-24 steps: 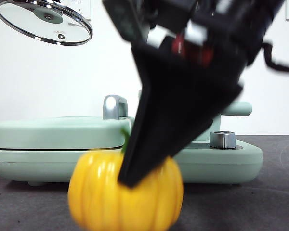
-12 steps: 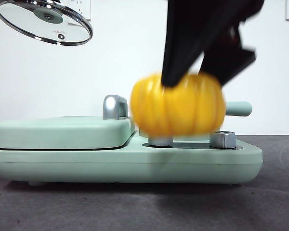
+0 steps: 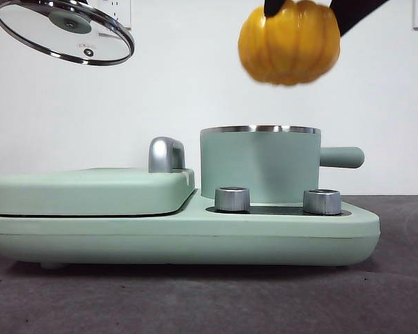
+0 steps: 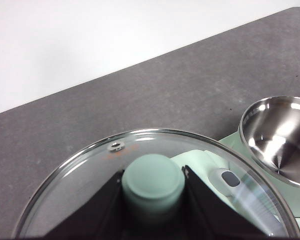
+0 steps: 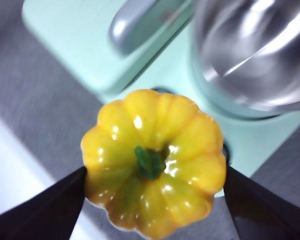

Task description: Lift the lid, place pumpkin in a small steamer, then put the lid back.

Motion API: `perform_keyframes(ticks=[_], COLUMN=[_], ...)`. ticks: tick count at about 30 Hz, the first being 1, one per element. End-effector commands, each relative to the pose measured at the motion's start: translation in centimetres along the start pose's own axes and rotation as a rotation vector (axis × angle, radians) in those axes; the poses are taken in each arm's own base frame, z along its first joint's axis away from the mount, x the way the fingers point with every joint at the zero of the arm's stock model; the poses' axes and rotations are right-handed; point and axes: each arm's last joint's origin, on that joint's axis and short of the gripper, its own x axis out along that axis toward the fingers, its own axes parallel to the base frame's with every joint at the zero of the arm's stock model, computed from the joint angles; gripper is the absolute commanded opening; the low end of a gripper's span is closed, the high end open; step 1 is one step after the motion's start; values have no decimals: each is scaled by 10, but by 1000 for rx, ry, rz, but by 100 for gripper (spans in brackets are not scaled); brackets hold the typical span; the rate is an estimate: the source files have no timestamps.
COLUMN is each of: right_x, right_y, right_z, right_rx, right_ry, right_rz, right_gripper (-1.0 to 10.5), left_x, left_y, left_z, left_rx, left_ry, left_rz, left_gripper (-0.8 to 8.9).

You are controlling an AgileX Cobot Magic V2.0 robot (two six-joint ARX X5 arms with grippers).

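While the right gripper (image 5: 152,172) clamps the pumpkin (image 3: 289,43) by its sides, stem up, it hangs high above the small steamer (image 3: 259,164), whose open steel bowl is uncovered. Up at the left side, the left gripper (image 4: 152,192) pinches the knob of the lid (image 3: 63,31), tilted. Both grippers are mostly cropped from the front view; the griddle (image 3: 90,191) sits beside the pot.
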Motion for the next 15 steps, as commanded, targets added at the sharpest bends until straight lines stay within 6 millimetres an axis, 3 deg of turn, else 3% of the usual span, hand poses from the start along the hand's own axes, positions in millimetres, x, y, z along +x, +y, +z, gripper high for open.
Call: perform_keyframes(ticks=[1, 8, 15], right_x=[-1, 5, 33], right_y=[-8, -33, -50], right_z=[16, 51, 82], right_rx=[36, 44, -3], right_ry=[-23, -43, -4], right_rz=[-19, -84, -184], right_gripper=[360, 360, 360], left_x=[-5, -5, -5], left_y=[0, 0, 0], left_z=[9, 9, 9], left_rx=[18, 17, 16], left_ry=[-57, -56, -55], left_rz=[5, 5, 5], left_gripper=[11, 11, 11])
